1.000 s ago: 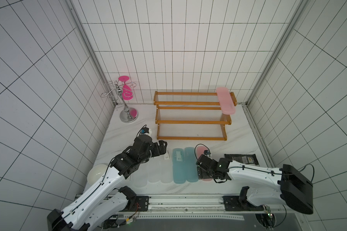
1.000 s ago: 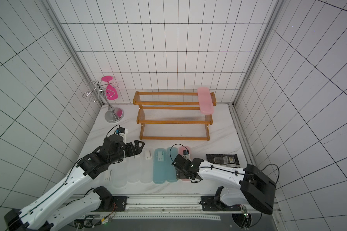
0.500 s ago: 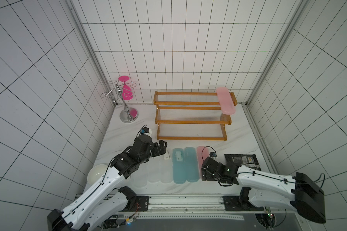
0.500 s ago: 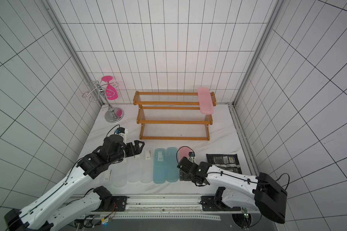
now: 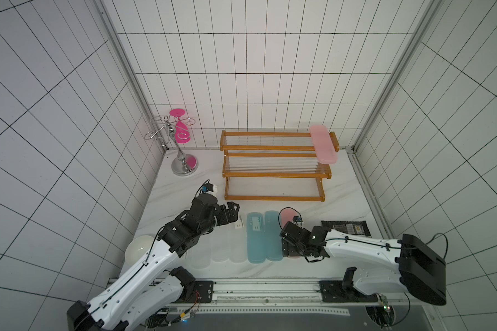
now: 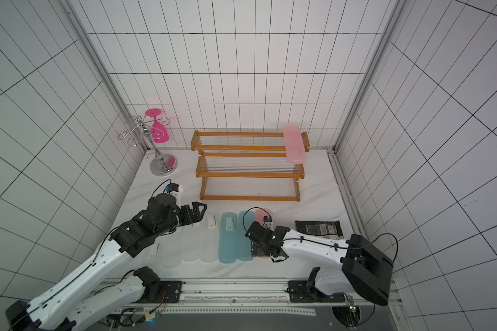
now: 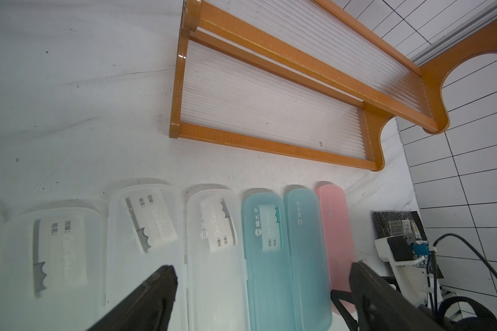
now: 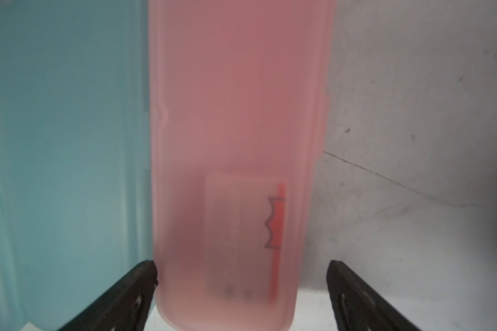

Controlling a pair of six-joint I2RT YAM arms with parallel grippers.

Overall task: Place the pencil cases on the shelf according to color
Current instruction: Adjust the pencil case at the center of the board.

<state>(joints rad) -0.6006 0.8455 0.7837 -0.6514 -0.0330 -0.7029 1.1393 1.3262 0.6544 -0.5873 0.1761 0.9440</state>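
- White tiled walls close in three sides of a white marble-patterned tabletop (image 5: 342, 206).
- Against the tabletop's back edge, toward the right, stands the shelf (image 5: 273, 197), an orange-brown stepped frame with three tiers of thin clear rods.
- A chrome wire stand (image 5: 181, 160) holding pink glass sits in the back left corner.
- The shelf carries the shelved pink case (image 5: 323, 144) at the right end of its top tier. The case's long axis runs front to back, and its front end juts past the tier's front rail, above the middle tier.
- Along the front edge, seven cases lie flat side by side, every long axis running front to back.
- From the left, the row is four clear cases (image 6: 190, 243), then two teal cases (image 5: 255, 240), then the tabletop pink case (image 8: 236, 114) at the right end, touching its teal neighbour.
- A black foil packet (image 5: 345, 228) lies apart from the row, toward the right edge.
- The left gripper (image 7: 260, 272) hovers over the far ends of the clear cases, fingers spread wide with nothing between them.
- The right gripper (image 8: 241, 265) sits low over the front part of the tabletop pink case, fingers apart and straddling it.
- One of its fingertips is at the seam with the teal case. The other stands off the pink case's side with bare tabletop between, so there is no grip.
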